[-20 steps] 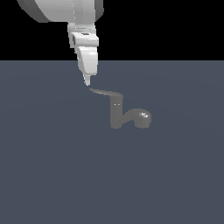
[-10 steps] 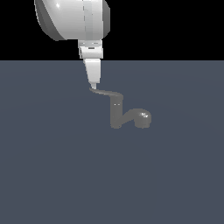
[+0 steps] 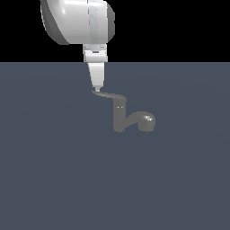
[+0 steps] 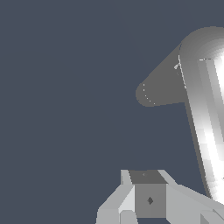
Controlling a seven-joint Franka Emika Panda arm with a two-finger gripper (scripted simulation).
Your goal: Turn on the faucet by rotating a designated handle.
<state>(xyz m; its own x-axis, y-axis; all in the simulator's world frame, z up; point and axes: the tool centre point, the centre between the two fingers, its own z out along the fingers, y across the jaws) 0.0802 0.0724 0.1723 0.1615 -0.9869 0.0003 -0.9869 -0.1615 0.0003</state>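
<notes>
Exterior view shows the gripper (image 3: 96, 86) pointing straight down, and its white fingers (image 3: 97, 77) look like one narrow wedge, so they seem pressed together with no gap that I can see. Nothing is held between them. The tip of the fingers stands right at the pointed end of the handle (image 3: 109, 95), and it seems to touch that end from above, though I cannot tell the contact for sure from this angle.

The handle is a thin flat grey lever. It goes from the finger tip toward the exterior view's right, with a slight bend, and joins the top of the upright post of the faucet (image 3: 119, 117). From the post a short thick spout (image 3: 143, 119) curves out to the exterior view's right and ends in a rounded shiny knob. The faucet stands on the dark blue-grey floor (image 3: 54, 179), near the middle of the picture.

Above the fingers is the white hand body, and above it the big rounded white and grey link of the arm (image 3: 76, 20) against the black background.

Wrist view shows the grey fingers (image 4: 146, 197) close together at the edge of the picture. A wide bright metallic part of the faucet (image 4: 205, 113) passes beside them, with a rounded grey end (image 4: 159, 89) sticking out sideways over the floor (image 4: 65, 87); I cannot tell which part this end is.
</notes>
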